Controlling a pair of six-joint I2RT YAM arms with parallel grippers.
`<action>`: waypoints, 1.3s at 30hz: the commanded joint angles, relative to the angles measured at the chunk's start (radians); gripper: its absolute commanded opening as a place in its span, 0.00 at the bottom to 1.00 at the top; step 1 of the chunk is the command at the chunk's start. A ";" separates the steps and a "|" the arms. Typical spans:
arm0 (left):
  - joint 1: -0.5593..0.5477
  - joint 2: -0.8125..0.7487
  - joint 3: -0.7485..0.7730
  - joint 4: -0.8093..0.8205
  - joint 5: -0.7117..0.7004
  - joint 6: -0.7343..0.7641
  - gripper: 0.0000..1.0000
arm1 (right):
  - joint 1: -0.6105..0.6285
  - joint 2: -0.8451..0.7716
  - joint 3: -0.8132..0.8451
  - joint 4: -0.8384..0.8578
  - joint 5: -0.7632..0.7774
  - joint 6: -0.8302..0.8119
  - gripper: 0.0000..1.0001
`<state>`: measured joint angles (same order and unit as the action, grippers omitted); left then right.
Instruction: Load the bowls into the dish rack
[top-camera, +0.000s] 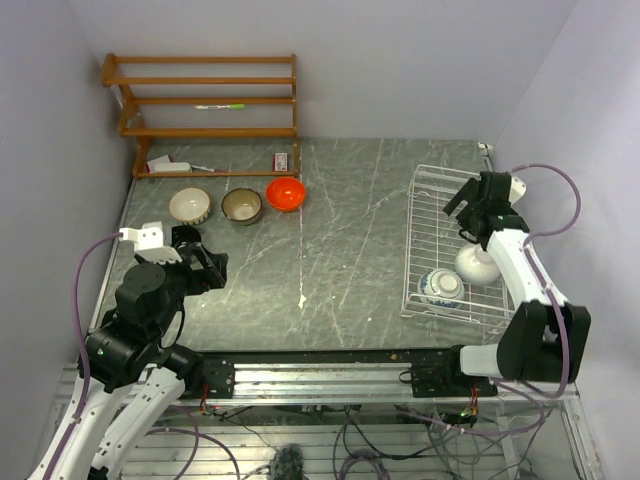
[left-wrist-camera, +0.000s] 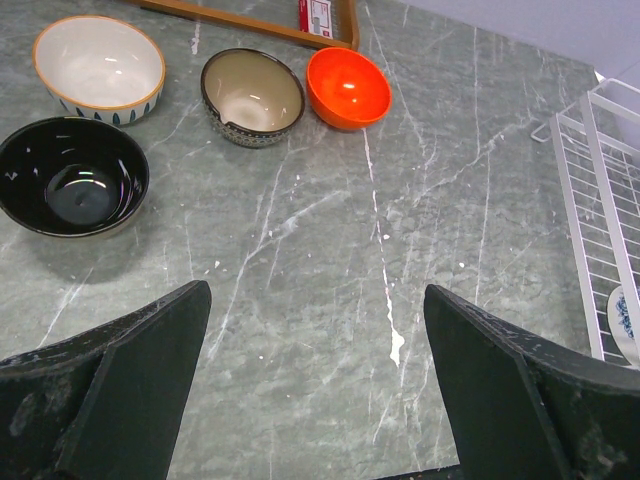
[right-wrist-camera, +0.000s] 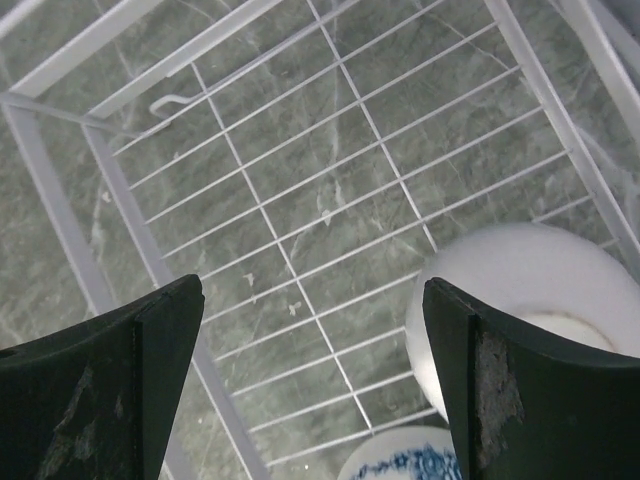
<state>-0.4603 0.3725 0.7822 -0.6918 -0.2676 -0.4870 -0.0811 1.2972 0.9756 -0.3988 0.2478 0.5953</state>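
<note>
Nearest, the left pincer (left-wrist-camera: 315, 295) hangs open, empty. Rightward the dish rack (top-camera: 414, 250), open right pincer (right-wrist-camera: 313, 290) above it, holds the blue-and-white bowl (top-camera: 440, 286) and white bowl (top-camera: 478, 265). Far left, tan bowl (left-wrist-camera: 252, 96) and orange bowl (left-wrist-camera: 348, 87) crowd together: grasping one may shove its neighbour.

Right gripper (right-wrist-camera: 310, 295): dark fingers spread wide, nothing between them, hanging over the dish rack (right-wrist-camera: 50, 190). Grey marbled table (right-wrist-camera: 300, 170) shows through the wires. White bowl (right-wrist-camera: 530, 280) lies in the rack at right. Blue-and-white bowl (right-wrist-camera: 400, 465) sits just beside it, on the near side.
</note>
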 joint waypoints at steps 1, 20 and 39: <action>-0.006 -0.001 0.014 0.025 -0.016 0.001 0.99 | 0.002 0.104 0.073 0.070 0.038 -0.006 0.91; -0.006 0.010 0.012 0.028 -0.008 0.005 0.99 | 0.000 0.200 -0.031 0.066 0.167 0.094 0.92; -0.006 0.012 0.012 0.029 0.002 0.006 0.99 | 0.001 -0.086 -0.211 -0.107 0.161 0.135 0.92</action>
<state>-0.4603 0.3901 0.7822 -0.6918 -0.2676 -0.4866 -0.0811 1.2888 0.7753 -0.4618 0.3950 0.7174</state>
